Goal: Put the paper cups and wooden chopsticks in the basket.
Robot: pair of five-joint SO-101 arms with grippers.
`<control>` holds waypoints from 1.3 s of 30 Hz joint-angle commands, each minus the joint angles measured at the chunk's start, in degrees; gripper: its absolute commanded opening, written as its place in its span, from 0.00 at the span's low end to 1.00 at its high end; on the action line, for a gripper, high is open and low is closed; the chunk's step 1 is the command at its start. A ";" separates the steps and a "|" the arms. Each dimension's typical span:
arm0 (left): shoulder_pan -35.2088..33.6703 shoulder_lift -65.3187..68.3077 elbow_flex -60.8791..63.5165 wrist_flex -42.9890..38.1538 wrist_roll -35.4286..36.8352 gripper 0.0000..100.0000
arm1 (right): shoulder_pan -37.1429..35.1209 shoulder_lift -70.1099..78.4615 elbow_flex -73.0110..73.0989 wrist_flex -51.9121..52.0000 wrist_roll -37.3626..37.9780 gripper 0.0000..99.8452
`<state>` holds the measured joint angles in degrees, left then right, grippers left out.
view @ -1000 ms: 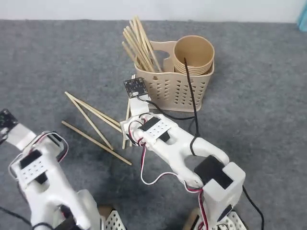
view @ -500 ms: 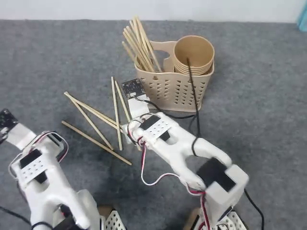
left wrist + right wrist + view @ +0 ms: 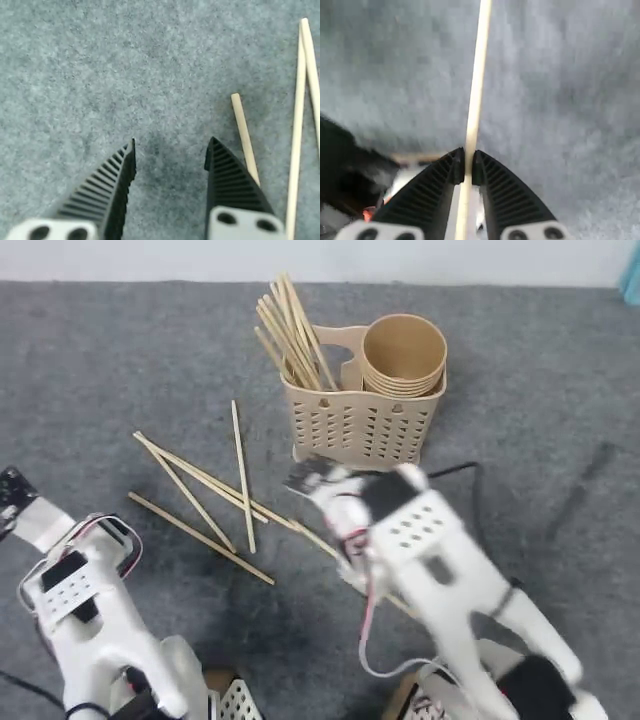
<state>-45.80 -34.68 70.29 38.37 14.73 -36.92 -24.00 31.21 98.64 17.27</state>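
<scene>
The wooden chopsticks are light, stiff and thin, with a smooth surface. I judge that one can easily roll or turn between the jaws. It is best to take it near its middle, so that neither end hangs down.

The right end effector [image 3: 468,155] is closed narrow on one chopstick [image 3: 478,75], which passes straight between its jaws and reaches far ahead over the grey tabletop [image 3: 570,75]. The left end effector [image 3: 172,145] stands wide apart with nothing inside, low above the tabletop. A loose chopstick [image 3: 244,135] lies just beside one of its fingers.

Several loose chopsticks [image 3: 195,490] lie crossed on the tabletop, on the left arm's side of the basket [image 3: 365,430]. The basket already holds a bundle of chopsticks [image 3: 290,330] in one compartment and the stacked paper cups [image 3: 404,355] in the other.

Compared with half a second ago, the right arm [image 3: 430,550] has swung away from the basket, toward its own side. Of the two chopsticks that were beside its camera, one [image 3: 240,475] stays in its place and the other is gone from there. The left arm [image 3: 80,595] has not changed.
</scene>
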 commanded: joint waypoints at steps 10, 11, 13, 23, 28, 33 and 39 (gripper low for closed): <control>0.09 -1.85 -1.27 -1.23 0.18 0.22 | 34.51 -23.25 29.54 -18.77 26.99 0.09; 0.09 -1.85 -1.27 -1.23 0.18 0.22 | 35.65 -23.52 30.95 -20.18 27.60 0.12; 0.09 -1.85 -1.27 -1.23 0.18 0.22 | 36.09 -23.52 31.91 -21.32 27.78 0.18; 0.09 -1.85 -1.27 -1.05 0.18 0.22 | 24.04 -23.52 24.97 -22.11 17.14 0.20; 0.09 -1.85 -1.27 -1.05 0.18 0.22 | 8.84 -23.43 22.86 -28.09 5.89 0.20; 0.09 -1.85 -1.27 -1.05 0.18 0.22 | 2.86 -23.34 23.03 -37.41 2.64 0.20; 0.09 -1.85 -1.27 -1.23 0.18 0.22 | 2.51 -14.20 23.03 -47.60 2.73 0.20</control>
<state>-45.80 -34.68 70.29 38.37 14.73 -33.67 -43.16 57.67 56.09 20.62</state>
